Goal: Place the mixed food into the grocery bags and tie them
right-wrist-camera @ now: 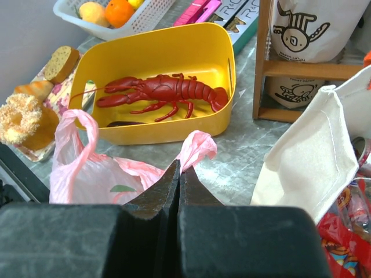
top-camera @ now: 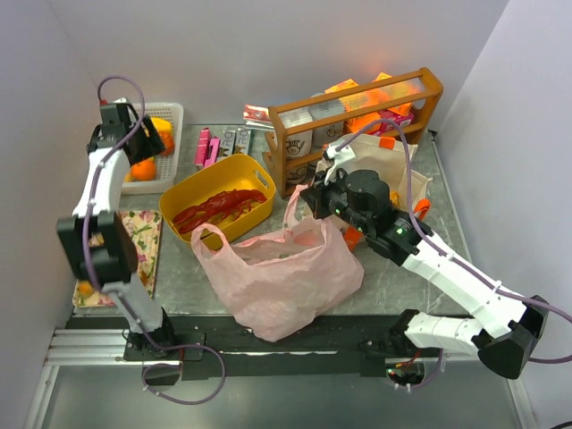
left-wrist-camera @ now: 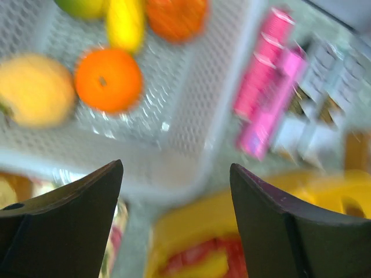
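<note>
The thin pink plastic bag [top-camera: 277,273] lies slumped at the table's front middle. My right gripper [right-wrist-camera: 179,168] is shut on one of its twisted handles [right-wrist-camera: 198,147], while the other handle [right-wrist-camera: 78,124] stands free to the left. The cream canvas tote [right-wrist-camera: 313,156] lies at the right with red snack packets [right-wrist-camera: 342,231] showing by it. My left gripper [left-wrist-camera: 177,165] hangs open and holds nothing above the white mesh basket [left-wrist-camera: 191,116], which holds an orange [left-wrist-camera: 108,79], yellow fruit [left-wrist-camera: 124,23] and other fruit. That view is blurred.
A yellow tub [top-camera: 192,183] with a red lobster [right-wrist-camera: 162,92] stands between basket and bag. Pink boxes [left-wrist-camera: 266,104] lie behind it. A wooden rack [top-camera: 353,125] with packets stands at the back right. Bread pieces [right-wrist-camera: 23,119] rest on a floral mat [top-camera: 143,228] at the left.
</note>
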`<state>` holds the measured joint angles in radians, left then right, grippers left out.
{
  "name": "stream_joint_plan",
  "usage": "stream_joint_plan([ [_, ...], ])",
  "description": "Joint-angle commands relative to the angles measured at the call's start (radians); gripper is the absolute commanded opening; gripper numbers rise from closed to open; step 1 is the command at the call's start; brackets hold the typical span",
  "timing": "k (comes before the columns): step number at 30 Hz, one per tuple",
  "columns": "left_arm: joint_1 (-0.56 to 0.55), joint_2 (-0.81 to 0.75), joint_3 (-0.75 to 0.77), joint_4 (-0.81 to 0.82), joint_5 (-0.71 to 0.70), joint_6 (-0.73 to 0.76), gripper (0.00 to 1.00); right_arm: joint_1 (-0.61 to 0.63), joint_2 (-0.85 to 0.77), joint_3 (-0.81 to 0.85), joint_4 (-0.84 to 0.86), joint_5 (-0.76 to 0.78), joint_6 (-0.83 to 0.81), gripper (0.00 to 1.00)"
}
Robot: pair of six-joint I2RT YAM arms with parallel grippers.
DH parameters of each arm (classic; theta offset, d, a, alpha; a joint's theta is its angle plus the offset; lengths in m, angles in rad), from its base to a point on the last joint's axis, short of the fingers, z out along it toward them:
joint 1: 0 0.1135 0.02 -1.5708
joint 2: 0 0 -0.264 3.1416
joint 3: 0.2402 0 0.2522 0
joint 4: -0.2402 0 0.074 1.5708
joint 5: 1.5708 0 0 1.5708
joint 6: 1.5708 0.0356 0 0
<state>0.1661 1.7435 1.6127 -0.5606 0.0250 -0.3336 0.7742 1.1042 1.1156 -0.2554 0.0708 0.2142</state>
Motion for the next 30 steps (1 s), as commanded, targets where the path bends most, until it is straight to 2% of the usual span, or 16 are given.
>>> stream_joint_plan([
  [1,0.013,0.153,0.205,0.013,-0.148,-0.018,0.79,-0.006,0.009,0.082,0.009,0.011,-0.038,0.00],
  [4,0.041,0.235,0.252,0.045,-0.162,-0.041,0.79,-0.007,0.017,0.092,-0.001,0.027,-0.047,0.00],
  [11,0.082,0.438,0.391,0.011,-0.083,-0.024,0.78,-0.007,0.037,0.119,-0.039,0.072,-0.052,0.00],
  [16,0.087,0.569,0.501,-0.077,-0.094,0.008,0.80,-0.009,0.040,0.118,-0.057,0.095,-0.047,0.00],
  [21,0.089,0.542,0.388,-0.021,-0.073,0.011,0.81,-0.012,0.040,0.115,-0.058,0.110,-0.045,0.00],
  [23,0.089,0.537,0.351,0.002,-0.054,0.016,0.77,-0.016,0.045,0.118,-0.059,0.107,-0.048,0.00],
  [24,0.089,0.544,0.355,0.001,-0.042,0.019,0.67,-0.016,0.046,0.121,-0.059,0.104,-0.050,0.00],
  [26,0.088,0.547,0.362,-0.001,-0.034,0.025,0.54,-0.021,0.052,0.125,-0.059,0.096,-0.053,0.00],
  [27,0.087,0.539,0.355,0.004,-0.014,0.027,0.43,-0.020,0.055,0.127,-0.059,0.090,-0.055,0.00],
  [30,0.085,0.472,0.320,0.027,0.060,0.030,0.33,-0.023,0.063,0.136,-0.056,0.081,-0.061,0.00],
])
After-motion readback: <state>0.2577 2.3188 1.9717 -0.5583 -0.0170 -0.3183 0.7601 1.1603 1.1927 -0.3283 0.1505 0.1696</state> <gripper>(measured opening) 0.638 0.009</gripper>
